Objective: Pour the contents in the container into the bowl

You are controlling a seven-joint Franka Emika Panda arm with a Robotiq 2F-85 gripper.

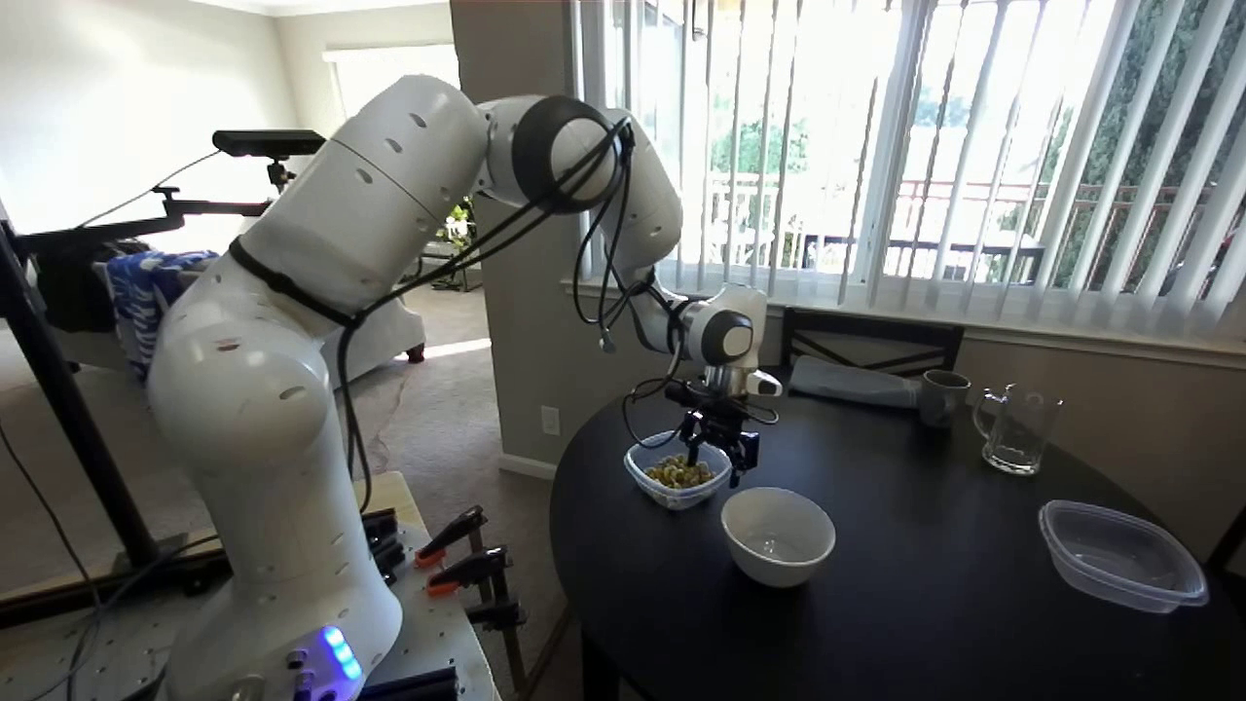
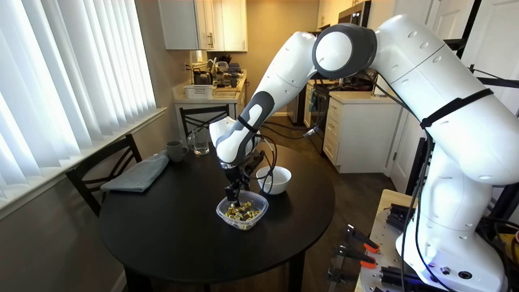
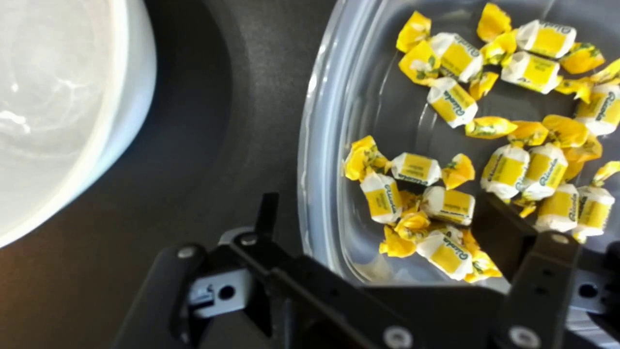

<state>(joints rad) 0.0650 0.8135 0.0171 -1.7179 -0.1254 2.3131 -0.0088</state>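
Unclenched gripper (image 3: 381,206) straddles one wall of the container (image 3: 319,145), probably to pinch it and pour candies (image 3: 506,167) into the nearby bowl (image 1: 777,545).

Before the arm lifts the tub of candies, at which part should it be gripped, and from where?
Probably the rim of the tub, on the side facing the bowl, from above: it sits upright, a gap leaves room there, and the open jaws straddle its thin wall.
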